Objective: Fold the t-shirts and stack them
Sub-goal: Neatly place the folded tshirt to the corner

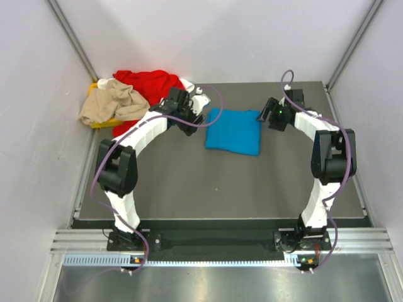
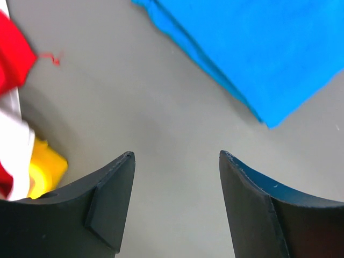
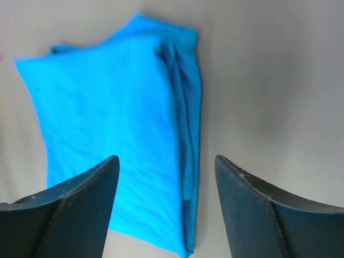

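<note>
**Both grippers open and empty by the folded blue shirt**

The left gripper [image 2: 177,157] hung with its jaws apart and nothing between them, over bare table [image 1: 189,182] just left of the blue shirt [image 1: 234,131]. The right gripper [image 3: 166,159], also spread and empty, hovered at that shirt's right edge. The blue shirt lay folded flat. Farther left and back of it, a red shirt [image 1: 148,85], a tan shirt [image 1: 110,104] and a white shirt [image 2: 13,140] were heaped over a yellow tray [image 1: 101,123].

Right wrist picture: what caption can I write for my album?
Open right gripper hovering over a folded bright blue cloth t-shirt on the grey table.
</note>
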`<state>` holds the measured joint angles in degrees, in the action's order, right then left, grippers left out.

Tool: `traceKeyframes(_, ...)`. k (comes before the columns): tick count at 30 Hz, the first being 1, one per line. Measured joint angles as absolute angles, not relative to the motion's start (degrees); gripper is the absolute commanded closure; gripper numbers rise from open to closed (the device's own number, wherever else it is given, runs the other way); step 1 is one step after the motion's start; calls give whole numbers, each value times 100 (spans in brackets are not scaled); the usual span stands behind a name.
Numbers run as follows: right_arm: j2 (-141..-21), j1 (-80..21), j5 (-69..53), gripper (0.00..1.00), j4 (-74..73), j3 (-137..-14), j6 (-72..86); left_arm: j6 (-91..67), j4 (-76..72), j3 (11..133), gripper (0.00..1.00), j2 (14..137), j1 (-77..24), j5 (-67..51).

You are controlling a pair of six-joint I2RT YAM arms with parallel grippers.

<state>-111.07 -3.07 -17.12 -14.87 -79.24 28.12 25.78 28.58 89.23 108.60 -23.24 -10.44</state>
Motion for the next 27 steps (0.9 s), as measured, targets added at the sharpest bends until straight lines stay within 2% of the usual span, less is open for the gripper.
traceKeyframes(2, -11198, -307, -1835, 33, -1461, -7793, 2823, 2558, 2825, 8602, 31, 10562, -2300, -1068)
traceKeyframes(5, -11498, -307, -2128, 42, -1424, -7723, 2893, 2530, 2814, 8307, 31, 10283, -2296, -1098)
traceKeyframes(6, -11631, -307, -2335, 50, -1352, -7723, 2987, 2517, 2816, 8250, 31, 10235, -2296, -1111)
traceKeyframes(11, -11874, -307, -2753, 71, -1046, -7769, 3168, 2425, 2812, 8064, 31, 10088, -2296, -1164)
traceKeyframes(12, -11913, -305, -2814, 80, -1020, -7769, 3208, 2405, 2810, 8049, 31, 10084, -2296, -1175)
traceKeyframes(14, -11972, -274, -2891, 90, -987, -7782, 3251, 2383, 2810, 8025, 31, 10075, -2296, -1181)
traceKeyframes(15, -12005, -263, -2930, 97, -987, -7791, 3253, 2375, 2810, 8016, 31, 10071, -2296, -1184)
traceKeyframes(16, -12031, -246, -2978, 100, -1000, -7815, 3245, 2366, 2805, 8005, 31, 10068, -2296, -1181)
traceKeyframes(27, -12241, 731, -3175, 100, -2062, -8584, 2456, 2370, 2657, 7826, 31, 9911, -2296, -1107)
